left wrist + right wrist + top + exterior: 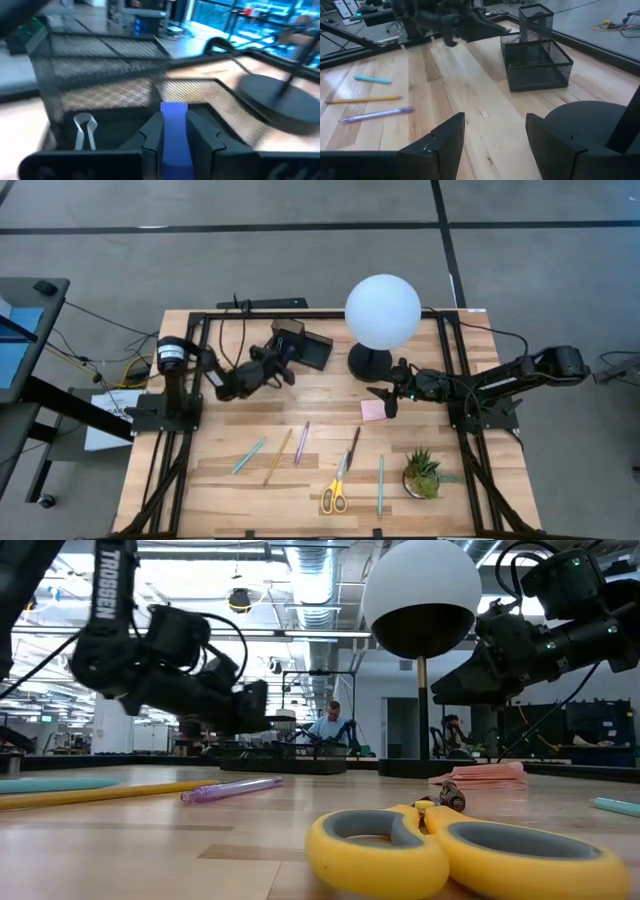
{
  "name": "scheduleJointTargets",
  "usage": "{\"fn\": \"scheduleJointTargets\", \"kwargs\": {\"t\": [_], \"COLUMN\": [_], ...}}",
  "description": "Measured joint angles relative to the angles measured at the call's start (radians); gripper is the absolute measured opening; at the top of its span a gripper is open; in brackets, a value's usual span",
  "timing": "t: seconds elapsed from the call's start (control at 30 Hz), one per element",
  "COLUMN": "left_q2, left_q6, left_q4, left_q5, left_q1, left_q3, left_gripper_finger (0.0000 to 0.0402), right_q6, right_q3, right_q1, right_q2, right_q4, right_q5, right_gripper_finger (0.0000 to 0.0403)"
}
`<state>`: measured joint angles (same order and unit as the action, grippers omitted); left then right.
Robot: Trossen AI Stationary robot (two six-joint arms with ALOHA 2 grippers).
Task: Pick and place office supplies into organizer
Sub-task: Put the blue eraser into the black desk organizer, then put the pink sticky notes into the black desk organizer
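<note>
Left of centre in the overhead frame, my left gripper (284, 368) hangs beside the organizer (303, 343), fingers pinched on a small blue eraser (174, 131), held above the low tray, I judge, for dropping in. The organizer is black wire mesh, boxy, with a silver clip (85, 131) inside. At lower centre, pens, a yellow pencil (278, 456) and smooth yellow-handled scissors (335, 488) wait on the pale wood table (220, 480). Right of centre, beside the round white lamp (382, 311), my right gripper (385, 400) hovers over the pink sticky notes (374, 411), fingers spread wide and empty.
</note>
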<state>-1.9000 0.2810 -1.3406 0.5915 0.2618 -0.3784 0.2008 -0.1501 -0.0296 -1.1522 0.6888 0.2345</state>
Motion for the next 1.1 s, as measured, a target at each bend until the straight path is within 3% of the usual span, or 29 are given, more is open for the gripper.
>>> {"fn": "scheduleJointTargets", "kwargs": {"t": [0.33, 0.67, 0.9, 1.1], "left_q2": [0.002, 0.002, 0.002, 0.002], "left_q6": [-0.035, -0.095, -0.079, -0.026], "left_q4": [0.362, 0.550, 0.878, 1.125], "left_q5": [-0.035, 0.016, 0.050, -0.035], "left_q1": [0.081, 0.081, 0.081, 0.077], "left_q3": [-0.150, -0.297, -0.435, -0.566], "left_gripper_finger": [0.0063, 0.0103, 0.0149, 0.0176], "right_q6": [0.000, 0.001, 0.009, 0.009], "right_q3": [0.000, 0.000, 0.000, 0.000], "right_q1": [0.001, 0.002, 0.002, 0.002], "right_q2": [0.000, 0.000, 0.000, 0.000], "right_q4": [-0.005, -0.021, -0.061, -0.061], "right_q5": [0.000, 0.000, -0.001, 0.000], "right_gripper_finger": [0.0205, 0.0205, 0.0205, 0.0205]}}
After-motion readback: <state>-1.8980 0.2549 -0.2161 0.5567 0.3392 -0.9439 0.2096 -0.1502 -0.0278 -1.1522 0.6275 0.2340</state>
